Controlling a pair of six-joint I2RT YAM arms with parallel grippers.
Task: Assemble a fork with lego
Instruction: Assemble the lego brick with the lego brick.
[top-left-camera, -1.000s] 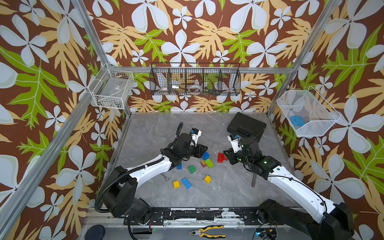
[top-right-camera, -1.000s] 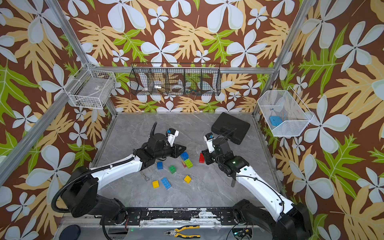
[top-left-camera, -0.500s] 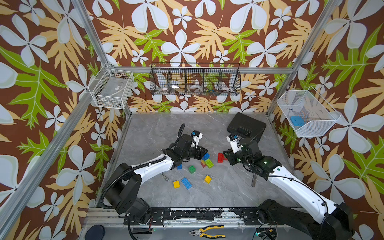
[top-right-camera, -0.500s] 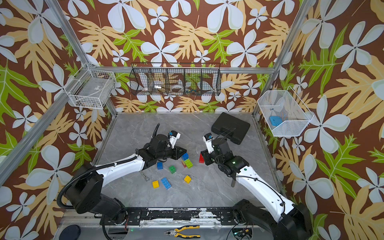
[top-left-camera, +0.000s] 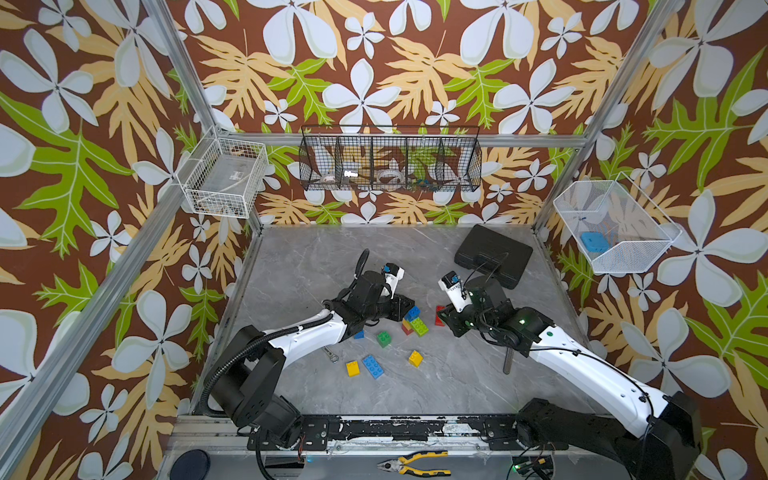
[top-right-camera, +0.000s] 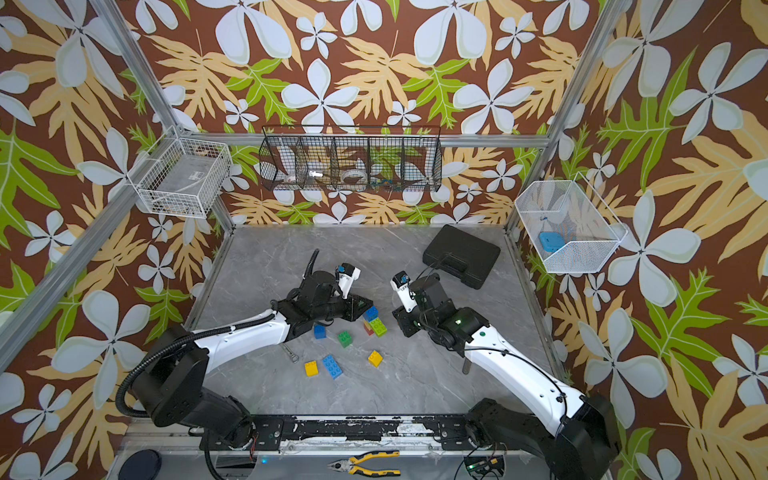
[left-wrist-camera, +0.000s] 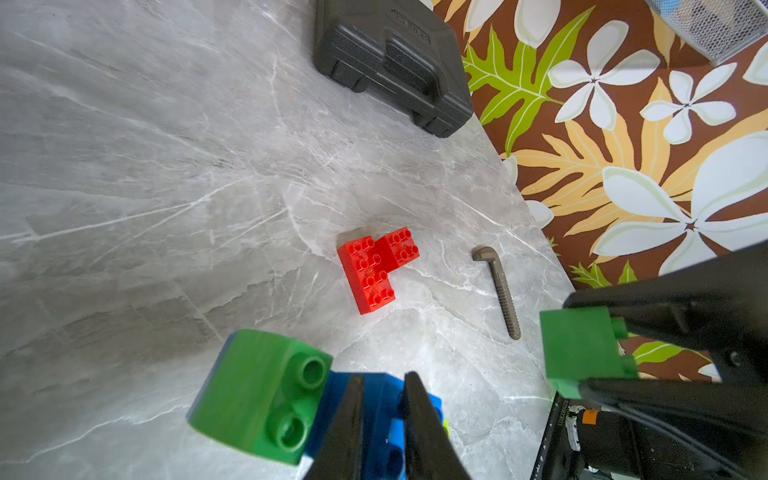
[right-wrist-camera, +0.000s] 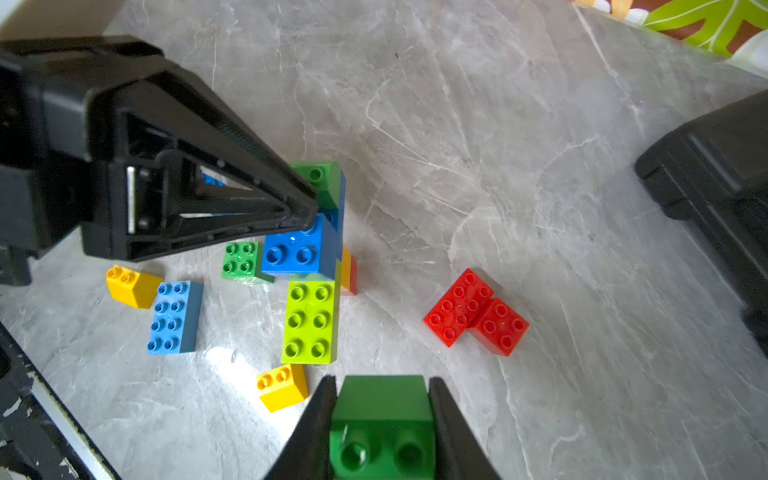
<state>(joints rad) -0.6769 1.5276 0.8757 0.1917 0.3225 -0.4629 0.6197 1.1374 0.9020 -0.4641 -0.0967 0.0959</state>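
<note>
Green plastic is the piece in play: the right jaws are clamped on a dark green brick (right-wrist-camera: 382, 419), one jaw on each flank. They carry it clear of the surface (right-wrist-camera: 540, 145) at about 3 o'clock from the part-built stack (top-left-camera: 412, 322), which is held up near the middle. Its studs appear to point back toward the wrist, so the hollow underside leads.

The left jaws are part open with a blue brick between them. In the right wrist view their tip appears to grip the blue brick (right-wrist-camera: 297, 249) of the stack, right where a second green brick (right-wrist-camera: 322, 178) meets it. A lime long brick (right-wrist-camera: 309, 320) adjoins the blue one.

The step, as I judge it, is adding the held brick while the left arm holds the stack up. To do it well:
- Keep the left grip firm and still so the raised stack does not turn in the jaws.
- Turn the held brick until its underside faces the target studs squarely.
- Seat it with a straight push and no twist, and open only once it sits flush.

The gripping left tip crowds the blue studs, so the approach needs care.

A red pair (right-wrist-camera: 473, 311) lies at 3 o'clock of the stack. A light blue long brick (right-wrist-camera: 174, 318), two yellow bricks (right-wrist-camera: 133, 286) and a small green brick (right-wrist-camera: 243, 259) lie loose between 6 and 8 o'clock.
</note>
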